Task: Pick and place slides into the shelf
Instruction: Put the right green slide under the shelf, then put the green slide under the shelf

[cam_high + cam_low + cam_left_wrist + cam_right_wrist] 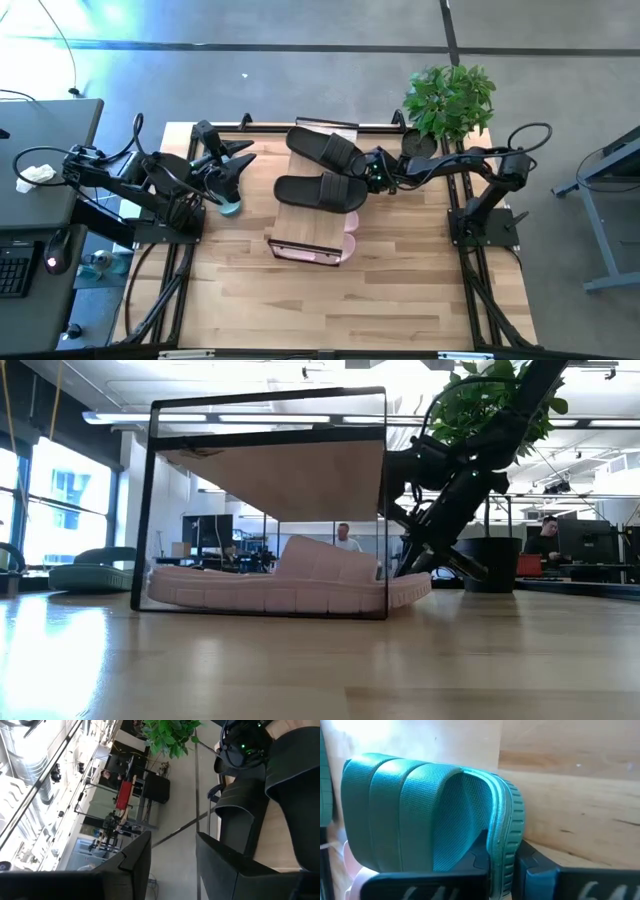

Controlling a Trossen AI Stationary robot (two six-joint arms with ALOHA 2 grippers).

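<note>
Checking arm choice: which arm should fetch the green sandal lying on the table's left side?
Left. Its open gripper hangs high above that green sandal; the right gripper is across at the shelf, shut on the other green sandal.

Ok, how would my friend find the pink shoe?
Find the shelf in the middle of the wooden table. Two black slides lie on its plank top. The pink slides sit underneath the plank, pale where those above are dark.

Two black slides lie on the shelf point(312, 222) top, one farther point(325, 147) and one nearer point(320, 190). Two pink slides are clearly visible beneath the plank. Two green slides appear. One shelf, one potted plant point(450, 98), two grippers: left point(228, 172), right point(375, 170).
</note>
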